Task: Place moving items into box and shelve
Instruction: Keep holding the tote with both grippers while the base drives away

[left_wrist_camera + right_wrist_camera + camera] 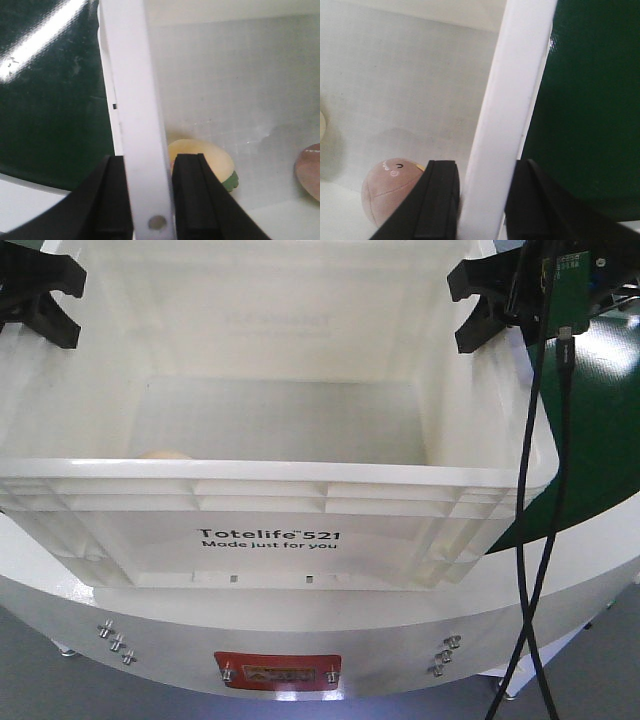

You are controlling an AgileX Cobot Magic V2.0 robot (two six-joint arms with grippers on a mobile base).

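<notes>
A white plastic box point(270, 502) marked "Totelife 521" fills the front view. My left gripper point(72, 305) is shut on the box's left rim point(132, 100), one jaw on each side of it. My right gripper point(460, 310) is shut on the box's right rim point(515, 100) in the same way. Inside the box lie a cream and green burger toy point(212, 160), also seen just behind the front wall point(165, 453), and a pink plush ball with a small face point(387, 192), whose edge shows in the left wrist view point(310, 170).
The box is held up in the air above a white rounded platform point(300, 625) with a red label point(278, 672) on its front. A dark green surface point(590, 440) lies to the right and outside both side walls point(50, 100). Black cables point(545, 490) hang at the right.
</notes>
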